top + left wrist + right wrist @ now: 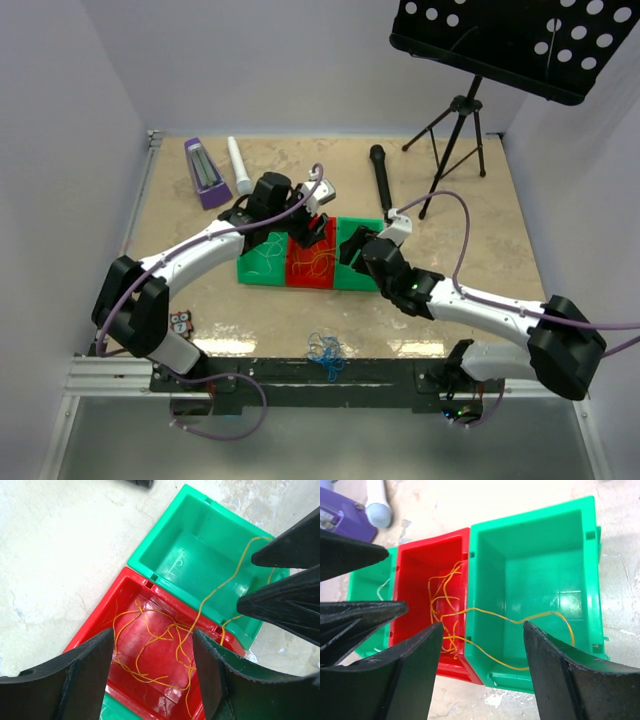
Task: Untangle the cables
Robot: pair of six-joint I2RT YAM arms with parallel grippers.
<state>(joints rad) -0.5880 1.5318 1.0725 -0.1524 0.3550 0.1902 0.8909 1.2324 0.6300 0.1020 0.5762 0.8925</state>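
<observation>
Only the top view shows blue cables on the bench. Wrist views show orange cables crossing from red bin into green bin. Left gripper and right gripper gape, empty.

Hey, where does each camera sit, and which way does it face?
Top external: above and behind the bases, facing down on the table; left arm and right arm both show.
Left wrist: on the left arm, looking down into the red bin; its own fingers frame the bottom.
Right wrist: on the right arm, looking down into the green bin; its own fingers frame the bottom.
Shared: both wrist views show the red bin, the green bin and the orange cables running between them.
</observation>
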